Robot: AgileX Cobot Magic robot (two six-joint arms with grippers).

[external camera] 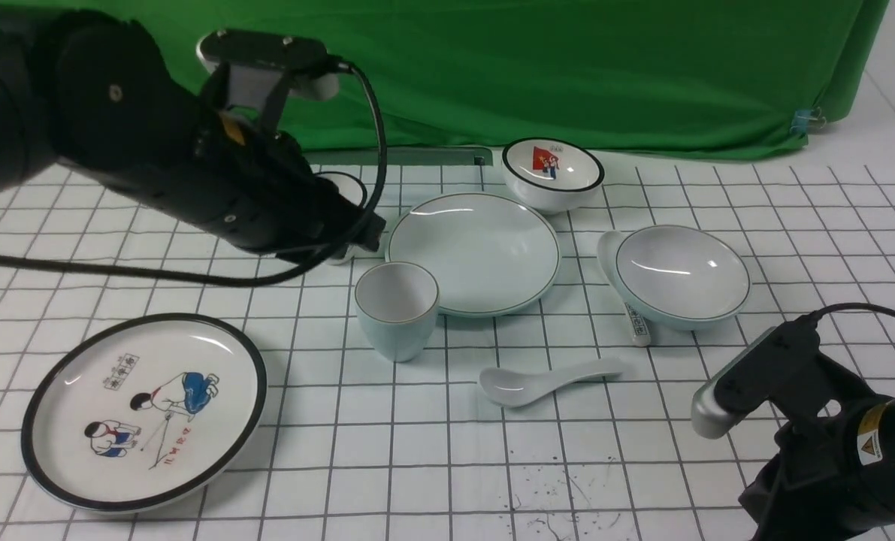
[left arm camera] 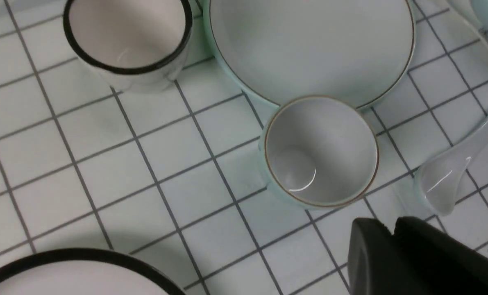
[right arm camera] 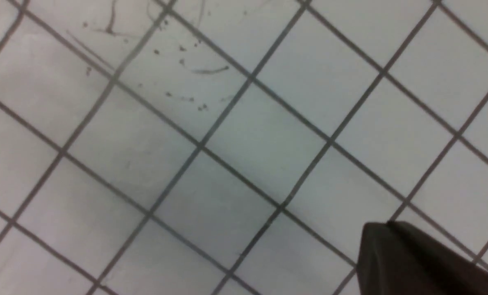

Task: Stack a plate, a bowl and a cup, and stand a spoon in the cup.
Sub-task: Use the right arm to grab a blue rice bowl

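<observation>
— Nearest us, our right gripper (right arm camera: 385, 229) hangs clenched and empty over the gridded table (external camera: 417, 466).

— Farther on we see the spoon (external camera: 545, 379) lying flat and the cup (external camera: 397, 308) upright just beside the plate (external camera: 473, 252). The bowl (external camera: 681, 274) sits to the plate's right. Our left gripper (left arm camera: 391, 229), clenched and empty, hovers near the cup.

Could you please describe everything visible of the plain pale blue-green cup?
The cup is a handleless, ceramic-looking tumbler, pale blue-green outside, whitish inside, with a thin brown rim line. It stands upright and empty on the gridded cloth, close by the near-left edge of the plate; contact cannot be told. Nothing grips it.
</observation>
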